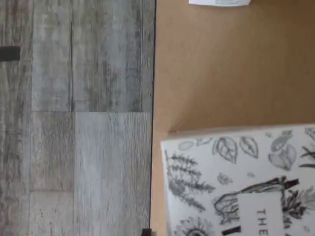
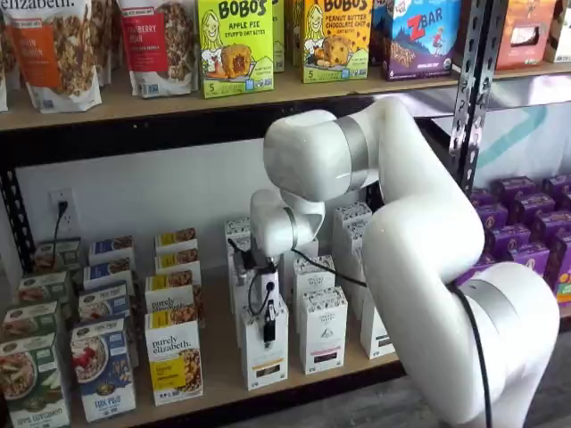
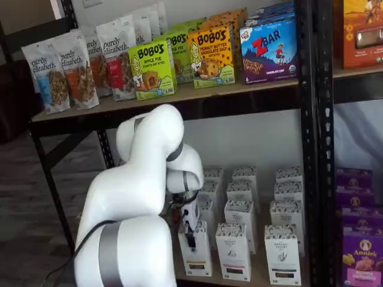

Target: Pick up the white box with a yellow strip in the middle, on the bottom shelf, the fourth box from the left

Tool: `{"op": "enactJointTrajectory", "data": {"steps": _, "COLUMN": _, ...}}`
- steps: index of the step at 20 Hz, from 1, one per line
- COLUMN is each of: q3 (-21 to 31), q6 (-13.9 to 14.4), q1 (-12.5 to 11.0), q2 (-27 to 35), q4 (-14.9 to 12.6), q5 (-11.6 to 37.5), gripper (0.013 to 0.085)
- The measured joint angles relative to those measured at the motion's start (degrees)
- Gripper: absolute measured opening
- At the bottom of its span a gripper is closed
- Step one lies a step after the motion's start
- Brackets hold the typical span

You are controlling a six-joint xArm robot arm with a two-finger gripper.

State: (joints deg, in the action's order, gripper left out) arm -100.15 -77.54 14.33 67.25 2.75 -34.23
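Note:
The white box (image 2: 265, 357) stands at the front of the bottom shelf (image 2: 214, 392), right of a yellow "purely elizabeth" box (image 2: 175, 361). It has a speckled top edge and a thin yellowish band low on its front. It also shows in a shelf view (image 3: 196, 254). My gripper (image 2: 268, 326) hangs right over the box's top, one black finger lying against its upper front; it shows the same way in a shelf view (image 3: 190, 237). No gap between the fingers shows, so I cannot tell its state. The wrist view shows a white carton with leaf drawings (image 1: 241, 182) on the tan board (image 1: 221, 73).
Like white cartons (image 2: 322, 330) stand in rows to the right and behind. Green and blue boxes (image 2: 103, 370) fill the shelf's left. Purple boxes (image 2: 526, 241) sit on the neighbouring rack. The upper board (image 2: 134, 107) with Bobo's boxes is close above the arm. Grey plank floor (image 1: 74, 123) lies beyond the shelf edge.

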Motion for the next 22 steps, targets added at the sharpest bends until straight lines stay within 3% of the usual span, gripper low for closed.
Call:
{"op": "enactJointTrajectory", "data": {"steps": 1, "q3": 0.11, "q6": -0.03, "q1": 0.00, "q2": -0.10, "q4": 0.04, "q5": -0.06, "gripper": 0.0690}}
{"op": "enactJointTrajectory", "data": {"steps": 3, "q3": 0.39, "q6": -0.26, "q1": 0.00, "q2": -0.35, "q4": 0.32, "q5": -0.25, "gripper": 0.0610}}
{"op": "enactJointTrajectory", "data": {"steps": 4, "q3": 0.50, "q6": -0.30, "q1": 0.00, "q2": -0.44, "q4": 0.38, "q5": -0.29, "gripper": 0.0610}}
{"op": "enactJointTrajectory", "data": {"steps": 8, "q3": 1.30, "q6": -0.21, "q1": 0.18, "q2": -1.03, "q4": 0.46, "q5": -0.05, "gripper": 0.0490}}
{"op": "enactJointTrajectory", "data": {"steps": 12, "q3": 3.46, "q6": 0.68, "q1": 0.59, "q2": -2.65, "q4": -0.13, "q5": 0.64, "gripper": 0.0490}}
{"op": "enactJointTrajectory", "data": {"steps": 22, "q3": 15.67, "q6": 6.93, "q1": 3.25, "q2": -11.08, "q4": -4.40, "q5": 3.70, "gripper": 0.0490}}
